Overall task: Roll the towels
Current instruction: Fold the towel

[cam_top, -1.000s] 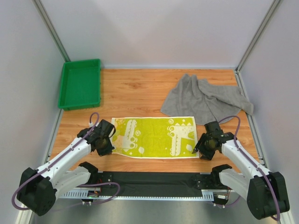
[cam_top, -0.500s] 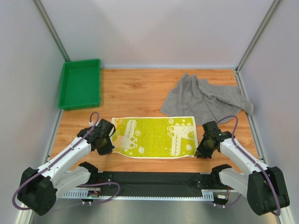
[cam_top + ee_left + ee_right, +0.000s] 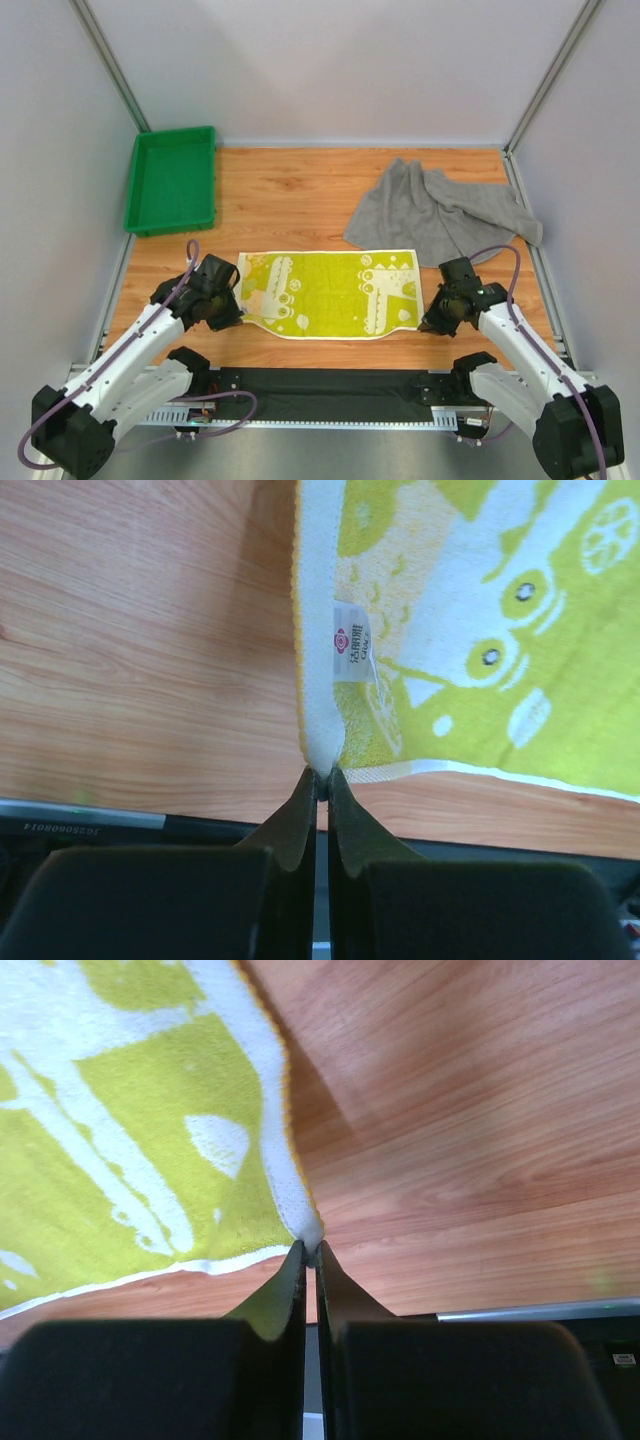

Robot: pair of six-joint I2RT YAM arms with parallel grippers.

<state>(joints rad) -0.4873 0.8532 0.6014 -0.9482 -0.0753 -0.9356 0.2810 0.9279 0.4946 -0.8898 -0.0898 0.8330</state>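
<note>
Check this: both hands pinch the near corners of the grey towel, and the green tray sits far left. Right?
No. The wrist views show the left hand and right hand pinching the near corners of the green-yellow printed towel, not the grey towel. The green tray does sit far left.

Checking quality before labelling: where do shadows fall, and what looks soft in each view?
Top view: even light, all sharp. Left wrist: printed towel and label crisp, fingers dark and soft, a shadow on the wood left of the towel's edge. Right wrist: fingers likewise soft, a shadow band on the wood right of the towel.
</note>
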